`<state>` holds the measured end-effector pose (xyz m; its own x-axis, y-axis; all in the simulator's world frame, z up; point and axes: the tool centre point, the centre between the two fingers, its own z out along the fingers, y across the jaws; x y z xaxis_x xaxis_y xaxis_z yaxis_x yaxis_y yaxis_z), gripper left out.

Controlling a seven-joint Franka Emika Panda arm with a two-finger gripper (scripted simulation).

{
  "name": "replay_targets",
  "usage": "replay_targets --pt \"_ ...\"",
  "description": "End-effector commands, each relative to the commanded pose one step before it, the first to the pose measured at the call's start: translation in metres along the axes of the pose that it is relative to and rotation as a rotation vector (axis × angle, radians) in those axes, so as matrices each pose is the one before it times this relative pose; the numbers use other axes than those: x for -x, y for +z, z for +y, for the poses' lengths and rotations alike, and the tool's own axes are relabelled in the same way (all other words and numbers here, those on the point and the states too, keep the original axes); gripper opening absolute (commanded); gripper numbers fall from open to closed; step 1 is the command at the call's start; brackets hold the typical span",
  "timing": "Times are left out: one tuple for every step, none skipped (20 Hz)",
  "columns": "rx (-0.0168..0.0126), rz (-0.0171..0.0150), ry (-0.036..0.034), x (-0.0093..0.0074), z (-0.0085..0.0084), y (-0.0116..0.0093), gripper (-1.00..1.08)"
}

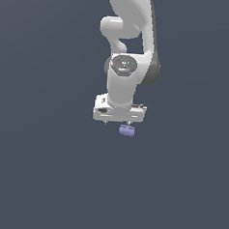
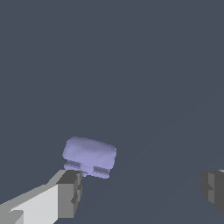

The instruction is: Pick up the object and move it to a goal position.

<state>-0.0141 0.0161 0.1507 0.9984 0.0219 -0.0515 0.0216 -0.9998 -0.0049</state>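
The object [image 2: 89, 156] lies on the plain grey desk [image 2: 131, 65], not held. In the wrist view it sits just beside one fingertip [image 2: 70, 192], off-centre, not midway between the jaws; whether it touches that finger cannot be told. Its long axis appears to run roughly along the line between the two fingers. The gripper [image 1: 119, 122] stands spread wide, nothing between. In the exterior view the object shows just below the jaws. Judgement: the jaws need recentring before closing.
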Motion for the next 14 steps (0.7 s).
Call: replay_targets --pt "-0.00003 0.00009 0.00005 -0.00004 0.00030 -0.00007 1.00" --pt "0.00031 0.00055 -0.00310 -0.00003 0.00010 0.00003 1.00" --pt "0.00026 0.00025 -0.00492 0.00007 -0.00009 0.00026 1.00" --pt "0.00026 0.00010 -0.00672 0.00014 -0.00028 0.00043 1.00" --pt "0.00029 0.00004 -0.00837 0.00019 -0.00038 0.00056 1.00" --pt "0.00035 0.00009 -0.00990 0.00022 -0.00042 0.00065 1.00" --pt "0.00045 0.00021 -0.01138 0.00022 -0.00044 0.00071 1.00" --pt "0.00053 0.00032 -0.01283 0.00023 -0.00046 0.00077 1.00" --pt "0.00061 0.00040 -0.01425 0.00024 -0.00049 0.00084 1.00" --pt "0.00067 0.00045 -0.01570 0.00026 -0.00054 0.00092 1.00" --pt "0.00071 0.00045 -0.01719 0.00029 -0.00062 0.00102 1.00" --pt "0.00074 0.00045 -0.01873 0.00031 -0.00071 0.00111 1.00" --pt "0.00078 0.00047 -0.02021 0.00032 -0.00078 0.00120 1.00" --pt "0.00084 0.00052 -0.02174 0.00033 -0.00086 0.00128 1.00"
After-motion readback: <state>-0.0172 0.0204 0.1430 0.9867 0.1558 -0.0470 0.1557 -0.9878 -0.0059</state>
